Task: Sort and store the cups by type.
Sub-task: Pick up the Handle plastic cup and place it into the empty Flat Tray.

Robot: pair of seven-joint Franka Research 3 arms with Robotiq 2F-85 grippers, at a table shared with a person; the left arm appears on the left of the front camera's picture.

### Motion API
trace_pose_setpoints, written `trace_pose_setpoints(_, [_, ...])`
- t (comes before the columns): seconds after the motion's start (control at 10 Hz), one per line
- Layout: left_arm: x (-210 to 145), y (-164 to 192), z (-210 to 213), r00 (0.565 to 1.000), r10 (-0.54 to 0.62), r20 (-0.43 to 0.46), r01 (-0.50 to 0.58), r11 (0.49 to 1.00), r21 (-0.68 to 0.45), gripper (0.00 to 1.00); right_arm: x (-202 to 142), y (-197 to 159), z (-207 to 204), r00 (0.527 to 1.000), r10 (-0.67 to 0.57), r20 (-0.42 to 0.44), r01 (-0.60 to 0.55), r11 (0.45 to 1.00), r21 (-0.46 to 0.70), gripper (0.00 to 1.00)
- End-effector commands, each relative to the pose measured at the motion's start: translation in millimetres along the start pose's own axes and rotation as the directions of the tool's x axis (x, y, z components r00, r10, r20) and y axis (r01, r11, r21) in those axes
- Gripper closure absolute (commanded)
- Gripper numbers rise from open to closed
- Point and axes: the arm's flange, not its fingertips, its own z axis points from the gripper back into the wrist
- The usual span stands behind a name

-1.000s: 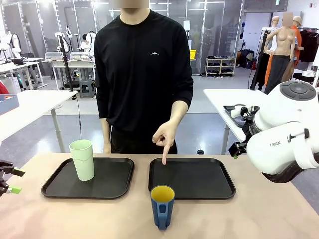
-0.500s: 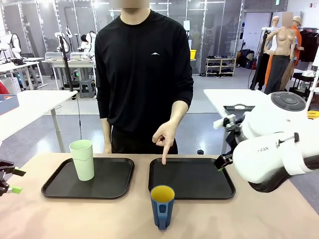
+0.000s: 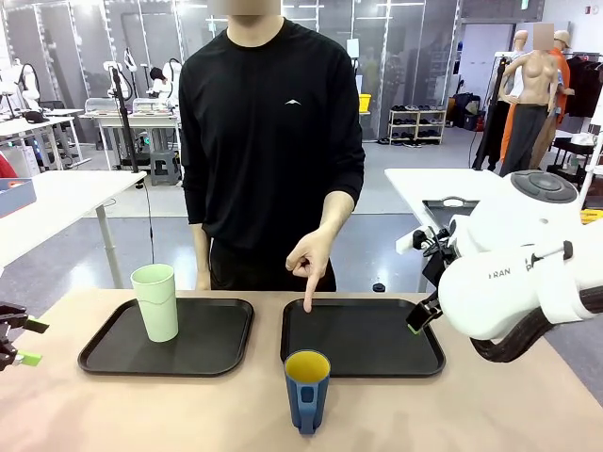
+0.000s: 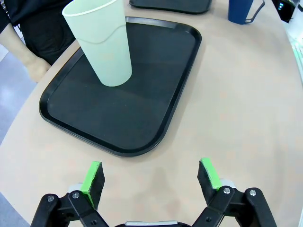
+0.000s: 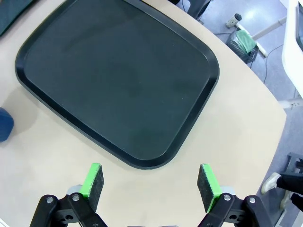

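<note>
A tall mint-green tumbler (image 3: 155,301) stands upright on the left black tray (image 3: 221,353); in the left wrist view the tumbler (image 4: 102,42) is beyond my open left gripper (image 4: 151,177). A dark blue mug (image 3: 307,388) with a yellow inside sits on the bare table just in front of the right tray (image 3: 377,344). The person's hand (image 3: 308,259) points a finger down at that tray's far edge. My right arm (image 3: 509,282) hangs over the tray's right end. My right gripper (image 5: 149,187) is open by the tray's near right corner, holding nothing. The mug (image 5: 4,125) peeks in at the left.
My left gripper (image 3: 30,343) sits at the table's far left edge. The person stands at the far side, between the trays. Bare tabletop lies in front of both trays and to the right of the right one.
My right arm has swung left and down, from off the table's right side to over the right tray's end. The cups, the pointing hand and the left gripper have stayed put.
</note>
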Motion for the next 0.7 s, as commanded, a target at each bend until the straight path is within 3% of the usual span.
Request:
trace_pose_setpoints(0.0, [1.1, 1.6, 1.4, 1.0, -0.017, 0.022, 0.017, 1.0, 0.0, 0.0, 2.5, 4.7, -4.0, 1.0, -0.026, 0.018, 0.026, 1.0, 0.004, 0.0])
trace_pose_setpoints(0.1, [1.1, 1.6, 1.4, 1.0, -0.017, 0.022, 0.017, 1.0, 0.0, 0.0, 0.0, 0.0, 0.0, 1.0, 0.0, 0.0, 0.0, 1.0, 0.0, 0.0])
trace_pose_setpoints(0.2, [1.1, 1.6, 1.4, 1.0, -0.017, 0.022, 0.017, 1.0, 0.0, 0.0, -10.5, -12.8, 1.4, 0.993, 0.073, -0.093, -0.076, 0.996, -0.037, 0.0])
trace_pose_setpoints(0.3, [1.1, 1.6, 1.4, 1.0, -0.017, 0.022, 0.017, 1.0, 0.0, 0.0, -34.7, -23.8, 11.2, 0.973, 0.193, -0.131, -0.192, 0.981, 0.018, 0.0])
trace_pose_setpoints(0.5, [1.1, 1.6, 1.4, 1.0, -0.017, 0.022, 0.017, 1.0, 0.0, 0.0, -67.7, -33.3, 28.2, 0.925, 0.33, -0.189, -0.317, 0.943, 0.098, 0.0])
trace_pose_setpoints(0.6, [1.1, 1.6, 1.4, 1.0, -0.017, 0.022, 0.017, 1.0, 0.0, 0.0, -76.9, -31.9, 30.1, 0.906, 0.386, -0.171, -0.363, 0.919, 0.15, 0.0])
